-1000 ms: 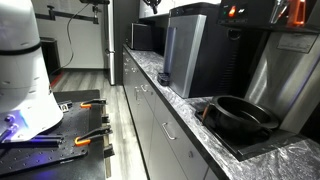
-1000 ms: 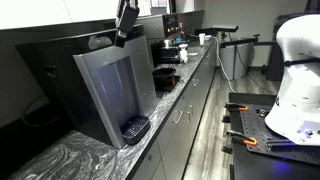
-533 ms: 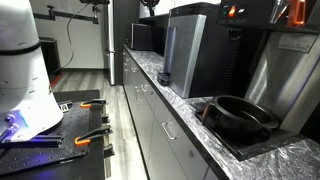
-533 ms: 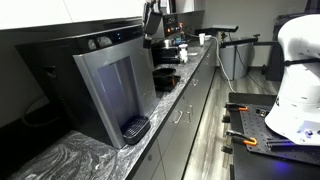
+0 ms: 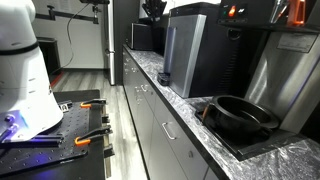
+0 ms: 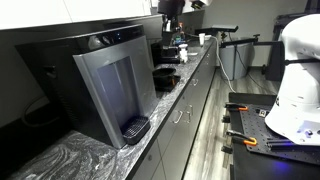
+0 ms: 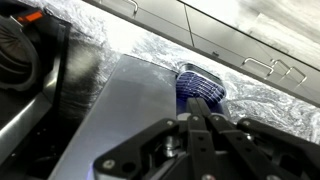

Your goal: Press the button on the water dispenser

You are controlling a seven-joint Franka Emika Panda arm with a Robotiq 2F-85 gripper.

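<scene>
hangs high beside the water dispenser [image 6: 110, 85] standing on the marbled tabletop [image 6: 60, 160], pincer [image 7: 203, 118] closed tight on nothing, and could strike its top edge beside the button, too small to locate, if lowered off-line.

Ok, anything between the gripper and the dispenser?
Nothing, only air: in an exterior view the gripper hangs beside the dispenser, apart from it, with no object between. The wrist view shows the same.
</scene>
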